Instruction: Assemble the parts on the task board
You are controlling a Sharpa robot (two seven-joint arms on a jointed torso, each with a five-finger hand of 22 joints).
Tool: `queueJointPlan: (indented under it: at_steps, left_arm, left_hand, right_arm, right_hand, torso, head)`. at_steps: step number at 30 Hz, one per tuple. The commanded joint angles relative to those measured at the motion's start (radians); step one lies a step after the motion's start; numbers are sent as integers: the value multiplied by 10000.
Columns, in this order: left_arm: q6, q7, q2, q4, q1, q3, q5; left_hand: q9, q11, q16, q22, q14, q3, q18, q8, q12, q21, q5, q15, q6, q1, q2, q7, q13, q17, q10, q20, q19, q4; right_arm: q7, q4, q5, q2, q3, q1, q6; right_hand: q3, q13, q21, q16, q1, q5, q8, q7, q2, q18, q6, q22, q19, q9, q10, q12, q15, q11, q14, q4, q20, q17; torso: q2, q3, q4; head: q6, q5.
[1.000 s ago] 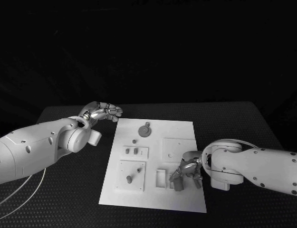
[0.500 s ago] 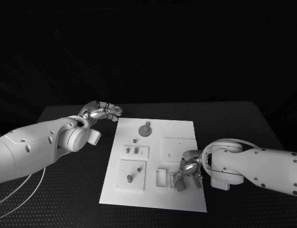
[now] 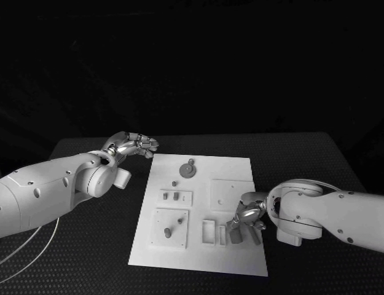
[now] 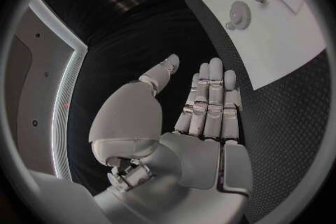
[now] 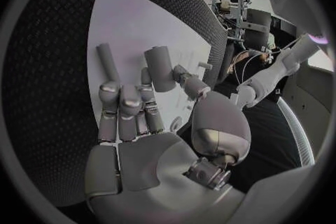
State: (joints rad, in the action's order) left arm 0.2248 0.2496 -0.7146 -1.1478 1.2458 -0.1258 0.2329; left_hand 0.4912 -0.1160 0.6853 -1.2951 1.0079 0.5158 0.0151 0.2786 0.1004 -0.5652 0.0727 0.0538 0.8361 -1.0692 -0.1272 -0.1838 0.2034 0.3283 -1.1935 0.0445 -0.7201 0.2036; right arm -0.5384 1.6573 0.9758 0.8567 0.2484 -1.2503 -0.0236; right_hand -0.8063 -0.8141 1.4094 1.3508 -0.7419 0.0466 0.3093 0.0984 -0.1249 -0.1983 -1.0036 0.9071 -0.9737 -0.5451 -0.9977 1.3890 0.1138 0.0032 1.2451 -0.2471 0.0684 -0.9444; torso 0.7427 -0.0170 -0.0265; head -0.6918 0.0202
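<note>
The white task board (image 3: 231, 161) lies mid-table. On it are a round grey part (image 3: 187, 169), two small parts in a plate (image 3: 169, 196) and a peg (image 3: 167, 232). My right hand (image 3: 247, 216) hovers over the board's near right area, beside a narrow slot (image 3: 209, 230). It pinches a grey cylindrical part (image 5: 159, 69) between thumb and a finger, the other fingers (image 5: 106, 61) curled. The part's lower end (image 3: 237, 235) points down at the board. My left hand (image 3: 131, 145) is off the board's far left corner, fingers (image 4: 210, 101) straight, holding nothing.
Black textured table (image 3: 85, 246) surrounds the board on all sides. A raised square plate (image 3: 230, 192) sits on the board just beyond my right hand. The board (image 4: 280, 39) and round part (image 4: 240, 11) also appear ahead of my left hand.
My right hand has shifted slightly to the right with the grey part, still low over the board. The left hand has not moved.
</note>
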Motion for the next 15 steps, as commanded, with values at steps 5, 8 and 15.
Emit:
queueJointPlan:
  at_steps: [5,8,15]
  left_arm:
    - [-77,72,34,12,6,4,-51]
    - [-63,61,35,28,6,3,-51]
    - [-50,45,40,16,7,3,-46]
  left_hand:
    - [-17,12,-48,-11,67,-12,119,56,-64,60,-32,32,-52,65,-44,-3,-10,13,-41,-22,-62,-57]
    - [-17,12,-50,-12,67,-13,119,57,-64,61,-32,32,-52,65,-46,-3,-10,16,-42,-22,-62,-58]
    - [-18,13,-55,-16,67,-17,118,61,-64,64,-33,33,-48,69,-60,-2,-10,23,-46,-23,-61,-59]
  right_arm:
    - [195,236,-744,177,-9,-364,144]
    - [177,308,-1060,202,-10,-511,187]
    - [-113,102,-2245,-50,-9,-641,307]
  right_hand:
    - [-44,-31,50,-54,-280,44,115,-8,320,-635,-132,14,3,-65,-258,-54,25,-155,85,-46,-88,-22]
    - [-34,-39,54,-61,-255,44,118,-16,319,-635,-156,13,-4,-65,-271,-60,33,-162,92,-42,-94,-28]
    - [0,-58,57,-76,-188,45,111,-26,288,-635,-180,13,-10,-59,-287,-76,44,-172,103,-38,-105,-40]
  torso:
    - [-1,10,1]
    - [-1,11,-6]
    - [13,26,-12]
  head:
    - [27,-19]
    - [6,-18]
    - [15,0]
